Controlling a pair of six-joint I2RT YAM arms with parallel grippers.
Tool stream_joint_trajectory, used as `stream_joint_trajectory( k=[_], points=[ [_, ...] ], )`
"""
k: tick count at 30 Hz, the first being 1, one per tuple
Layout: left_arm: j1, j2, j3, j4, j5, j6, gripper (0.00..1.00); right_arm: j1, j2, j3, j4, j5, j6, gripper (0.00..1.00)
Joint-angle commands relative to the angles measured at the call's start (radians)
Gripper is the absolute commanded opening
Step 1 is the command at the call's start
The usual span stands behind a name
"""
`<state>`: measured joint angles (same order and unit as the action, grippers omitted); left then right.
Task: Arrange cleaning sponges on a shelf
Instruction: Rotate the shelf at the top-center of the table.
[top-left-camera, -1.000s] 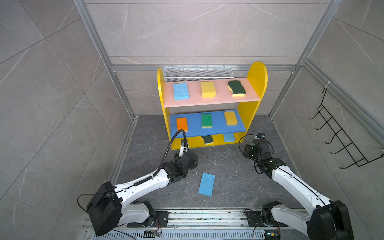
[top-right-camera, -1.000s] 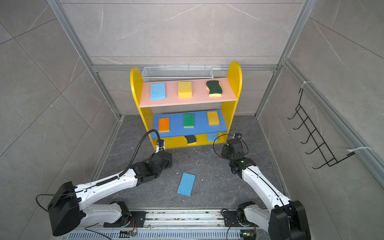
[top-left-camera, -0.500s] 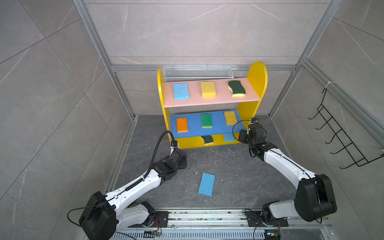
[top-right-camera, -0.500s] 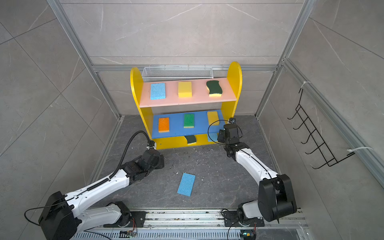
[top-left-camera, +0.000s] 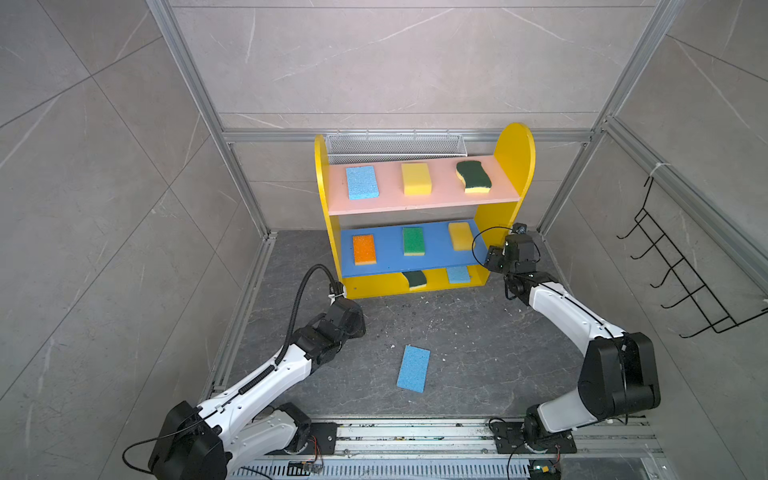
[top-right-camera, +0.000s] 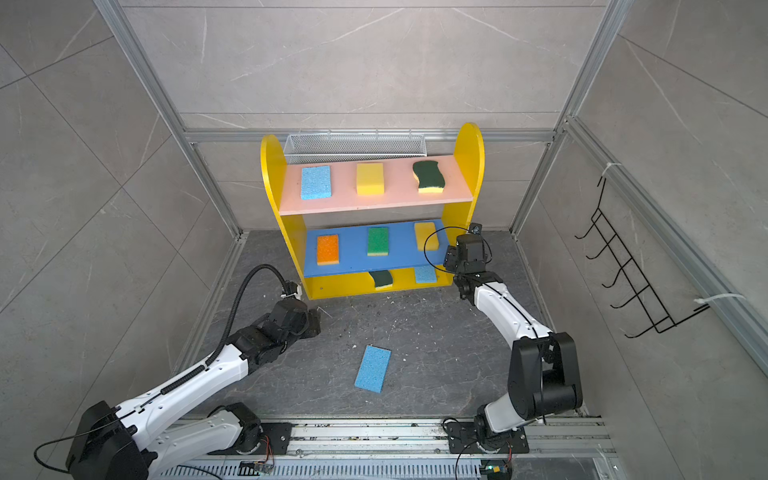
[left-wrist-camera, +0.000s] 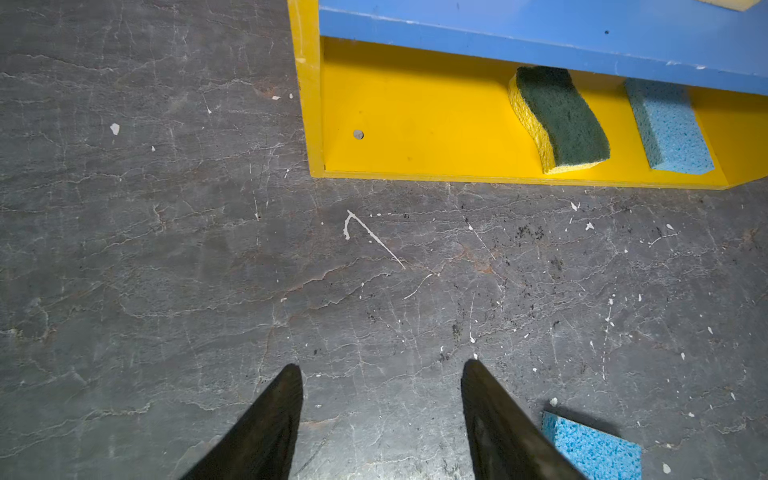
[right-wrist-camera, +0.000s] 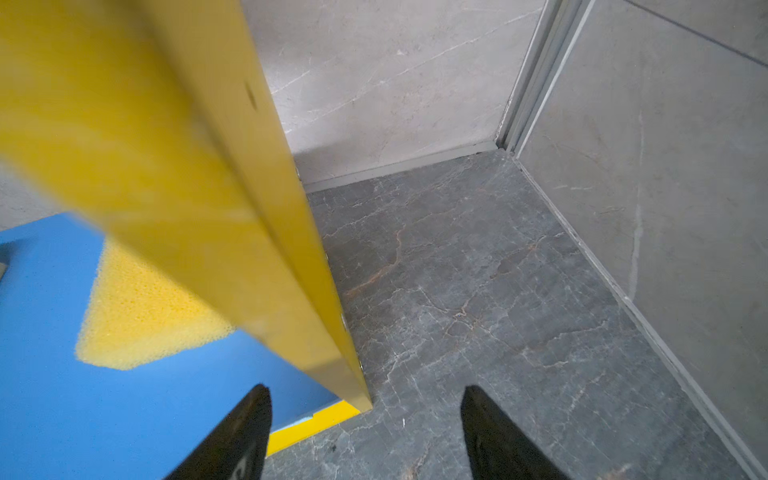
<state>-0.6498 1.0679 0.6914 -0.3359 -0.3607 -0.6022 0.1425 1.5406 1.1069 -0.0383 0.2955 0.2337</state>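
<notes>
The yellow shelf (top-left-camera: 513, 166) stands at the back in both top views. Its pink board carries a light blue (top-left-camera: 362, 182), a yellow (top-left-camera: 416, 178) and a wavy dark-green sponge (top-left-camera: 473, 176). On the blue board lie an orange (top-left-camera: 364, 249), a green (top-left-camera: 413, 241) and a yellow sponge (right-wrist-camera: 141, 307). The base holds a wavy green (left-wrist-camera: 561, 116) and a light blue sponge (left-wrist-camera: 669, 129). Another light blue sponge (top-left-camera: 413, 368) lies flat on the floor. My left gripper (left-wrist-camera: 382, 365) is open and empty over the floor, left of that sponge. My right gripper (right-wrist-camera: 365, 388) is open at the shelf's right panel front edge.
A white wire mesh basket (top-left-camera: 395, 145) hangs on the back wall behind the shelf. A black wire hook rack (top-left-camera: 685, 270) is on the right wall. Grey walls close in three sides, and the arms' base rail (top-left-camera: 415, 432) runs along the front.
My left gripper has drawn a little to the left, away from the floor sponge. My right gripper has moved back and up to the shelf's right panel, and its jaws have widened.
</notes>
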Motion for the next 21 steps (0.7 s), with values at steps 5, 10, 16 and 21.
stream_joint_trajectory(
  k=[5, 10, 16, 21],
  points=[
    [0.005, -0.005, -0.001, 0.049, 0.009, -0.013, 0.64, -0.012, 0.082, 0.052, 0.138, -0.057, -0.106, 0.69],
    [0.005, 0.015, 0.007, 0.065, 0.015, -0.022, 0.64, -0.017, 0.119, 0.063, 0.167, -0.076, -0.115, 0.62],
    [0.005, 0.021, 0.007, 0.067, 0.008, -0.024, 0.64, -0.019, 0.145, 0.057, 0.206, -0.073, -0.124, 0.46],
    [0.005, 0.003, 0.002, 0.058, 0.002, -0.026, 0.65, -0.018, 0.145, 0.041, 0.219, -0.045, -0.119, 0.17]
  ],
)
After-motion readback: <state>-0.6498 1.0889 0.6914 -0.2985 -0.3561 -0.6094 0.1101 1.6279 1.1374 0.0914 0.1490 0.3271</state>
